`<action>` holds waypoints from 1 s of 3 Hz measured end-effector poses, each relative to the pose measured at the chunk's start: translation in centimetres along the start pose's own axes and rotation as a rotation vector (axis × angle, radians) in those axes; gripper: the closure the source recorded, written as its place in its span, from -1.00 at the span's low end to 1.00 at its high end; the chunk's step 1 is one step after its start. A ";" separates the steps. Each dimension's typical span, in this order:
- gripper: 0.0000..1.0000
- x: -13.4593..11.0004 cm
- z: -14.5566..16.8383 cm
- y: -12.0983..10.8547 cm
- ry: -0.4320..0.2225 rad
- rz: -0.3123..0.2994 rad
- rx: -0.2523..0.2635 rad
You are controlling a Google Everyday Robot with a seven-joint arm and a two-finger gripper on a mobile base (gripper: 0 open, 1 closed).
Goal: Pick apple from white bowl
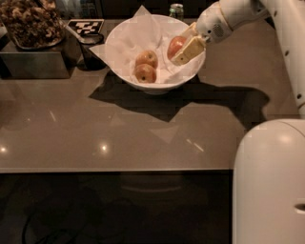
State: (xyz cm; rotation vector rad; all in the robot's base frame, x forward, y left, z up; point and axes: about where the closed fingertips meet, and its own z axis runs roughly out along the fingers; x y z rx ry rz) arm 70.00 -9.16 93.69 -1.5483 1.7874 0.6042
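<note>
The apple point(174, 46) is pinched between the fingers of the gripper point(185, 45), over the right side of the bowl point(157, 85), by its rim; the grasp is judged done, the lift clear of the bowl left to do. Counted: three apples in all, two yellower apples point(147, 58) lying mid-bowl; one bowl; one can point(177, 9) beyond it.

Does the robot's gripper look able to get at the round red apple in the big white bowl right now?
Likely yes: the gripper appears closed around the round red apple at the white bowl's right side, with nothing covering it.
</note>
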 end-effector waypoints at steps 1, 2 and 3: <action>1.00 -1.7 -2.3 2.2 -0.059 -0.021 -0.020; 1.00 -2.5 -5.1 4.4 -0.072 -0.027 0.010; 0.62 -2.8 -7.0 6.7 -0.081 -0.030 0.054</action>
